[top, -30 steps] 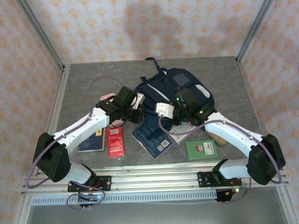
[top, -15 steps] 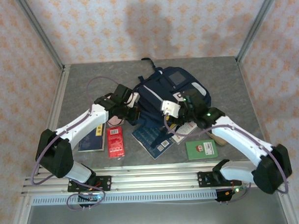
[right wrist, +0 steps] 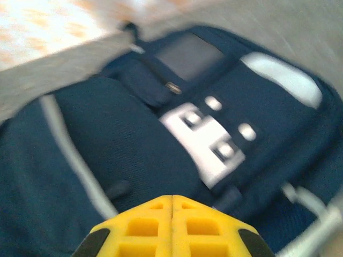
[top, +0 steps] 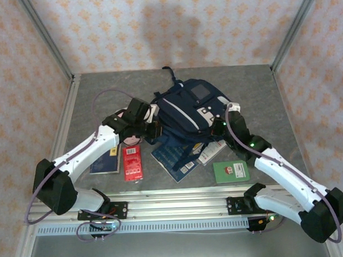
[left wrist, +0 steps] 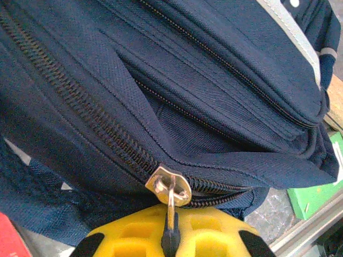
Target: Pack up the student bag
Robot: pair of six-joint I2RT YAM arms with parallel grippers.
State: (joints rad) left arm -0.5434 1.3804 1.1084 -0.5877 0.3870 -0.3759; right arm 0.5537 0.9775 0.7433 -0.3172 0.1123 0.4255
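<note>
The student bag (top: 190, 105), navy with white and grey patches, lies at the middle back of the table. My left gripper (top: 153, 128) is at the bag's left front corner, shut on the brass zipper pull (left wrist: 168, 186). The pull's tab runs down between the yellow fingers (left wrist: 214, 233). Behind the pull the zipper teeth are parted. My right gripper (top: 220, 125) is at the bag's right front side. In the right wrist view its yellow fingers (right wrist: 172, 201) press together with nothing between them, just over the bag's fabric (right wrist: 123, 134).
Flat items lie in front of the bag: a blue book (top: 108, 160), a red booklet (top: 132, 162), a dark blue book (top: 175, 156), a white booklet (top: 213, 151) and a green card (top: 230, 171). Metal frame posts and patterned walls border the table.
My right arm has swung from the bag's front middle to its right side. The left gripper has kept its hold on the zipper pull, and the bag has shifted slightly.
</note>
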